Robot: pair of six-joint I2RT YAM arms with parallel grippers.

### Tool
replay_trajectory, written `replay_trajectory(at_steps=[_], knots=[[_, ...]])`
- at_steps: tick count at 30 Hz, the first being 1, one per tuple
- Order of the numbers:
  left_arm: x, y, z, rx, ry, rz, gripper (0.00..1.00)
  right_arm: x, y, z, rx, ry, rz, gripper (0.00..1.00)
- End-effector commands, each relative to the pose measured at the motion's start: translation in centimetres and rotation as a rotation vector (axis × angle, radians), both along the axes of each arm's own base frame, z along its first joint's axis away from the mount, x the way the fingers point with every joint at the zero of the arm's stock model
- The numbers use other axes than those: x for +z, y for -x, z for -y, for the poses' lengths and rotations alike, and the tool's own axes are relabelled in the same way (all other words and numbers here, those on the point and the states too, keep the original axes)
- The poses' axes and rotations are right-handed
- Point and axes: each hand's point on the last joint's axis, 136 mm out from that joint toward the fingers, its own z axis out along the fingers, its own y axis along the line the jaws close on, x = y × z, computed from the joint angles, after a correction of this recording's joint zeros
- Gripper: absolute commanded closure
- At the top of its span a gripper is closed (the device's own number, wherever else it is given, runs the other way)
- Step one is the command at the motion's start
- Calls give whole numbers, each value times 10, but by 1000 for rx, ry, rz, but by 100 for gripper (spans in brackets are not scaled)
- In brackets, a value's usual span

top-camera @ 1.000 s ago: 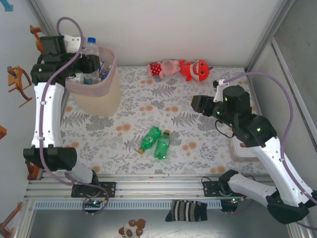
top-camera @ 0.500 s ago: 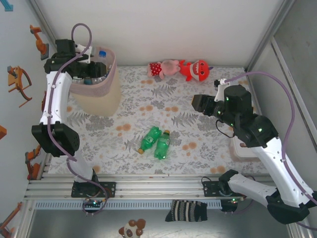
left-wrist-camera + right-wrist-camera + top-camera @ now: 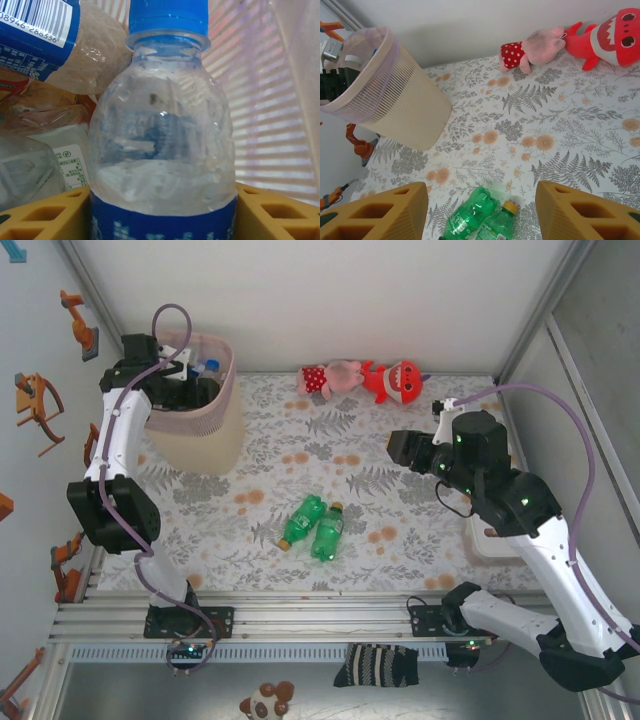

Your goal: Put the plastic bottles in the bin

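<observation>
My left gripper (image 3: 162,216) in the bin (image 3: 400,105), clear bottle (image 3: 162,140) between its fingers, hold unclear, my right gripper (image 3: 480,212) open, green bottles (image 3: 312,524) well below.

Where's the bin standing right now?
Top view: the bin stands at the far left corner of the table, the left gripper at its mouth; plush toys lie to its right.
</observation>
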Motion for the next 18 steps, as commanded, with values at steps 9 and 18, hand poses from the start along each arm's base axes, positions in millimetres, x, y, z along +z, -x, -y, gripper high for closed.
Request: replay_trajectory(at_steps=[9, 18], knots=[[63, 16, 3, 2, 33, 120, 26, 5, 4, 5, -13, -13, 16, 42], [91, 31, 5, -3, 35, 174, 27, 3, 7, 8, -21, -17, 21, 42]])
